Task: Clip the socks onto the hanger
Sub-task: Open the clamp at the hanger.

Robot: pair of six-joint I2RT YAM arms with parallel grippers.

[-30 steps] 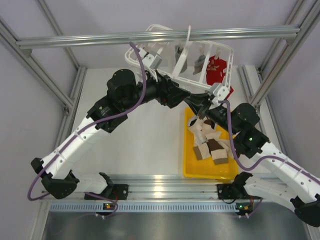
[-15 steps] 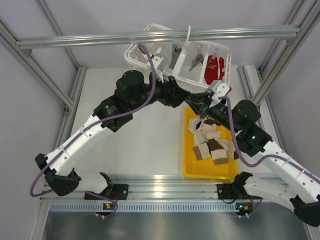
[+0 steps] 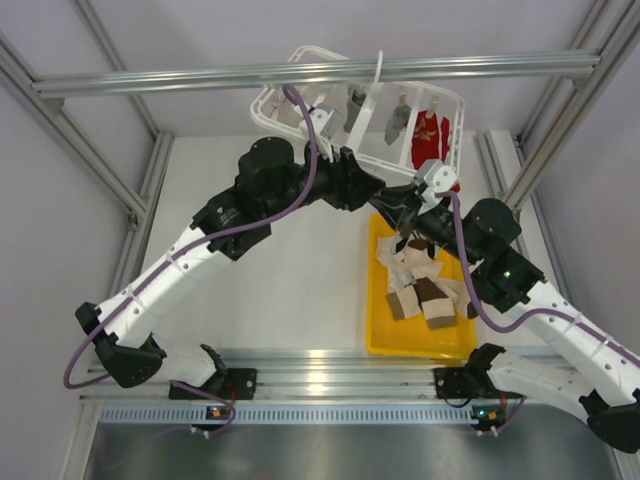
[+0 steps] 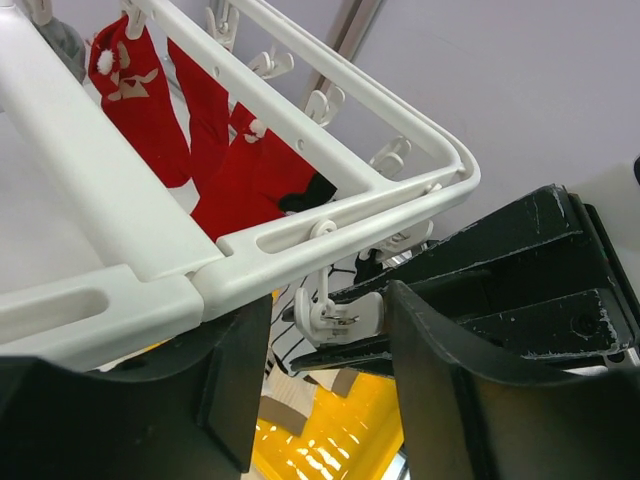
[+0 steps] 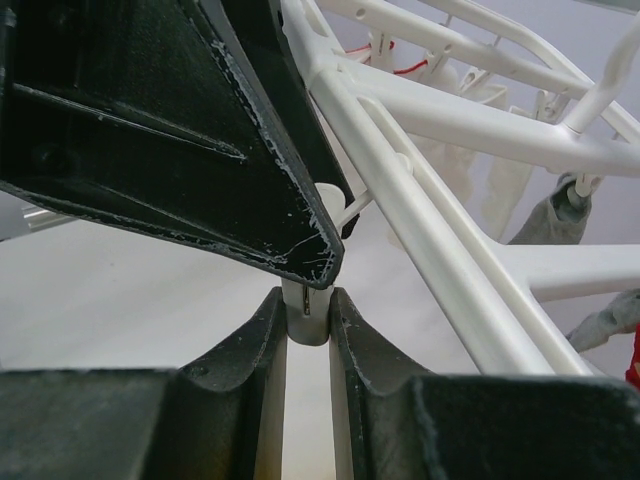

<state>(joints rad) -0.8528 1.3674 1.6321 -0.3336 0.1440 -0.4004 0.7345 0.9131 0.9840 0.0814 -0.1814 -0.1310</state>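
The white hanger (image 3: 452, 104) hangs from the top rail; its corner shows in the left wrist view (image 4: 100, 170) and its bars in the right wrist view (image 5: 450, 230). My right gripper (image 3: 407, 212) (image 5: 307, 300) is shut on a small white clip (image 5: 307, 318) under the hanger's near edge. My left gripper (image 3: 385, 193) (image 4: 325, 370) is open, its jaws either side of that clip (image 4: 345, 312) without touching it. Several cream and brown socks (image 3: 420, 285) lie in the yellow tray (image 3: 375, 330). A striped sock (image 4: 285, 305) shows behind the clip.
Two grey socks (image 3: 358, 105) and a red garment (image 3: 430, 135) (image 4: 230, 170) hang from the hanger's far clips. An aluminium rail (image 3: 200, 78) crosses above. Frame posts stand at both sides. The two grippers' fingers nearly touch under the hanger's corner.
My left arm has pushed to the right, closing in on the right gripper. The hanger has swung and lifted slightly. The right gripper stays at the clip.
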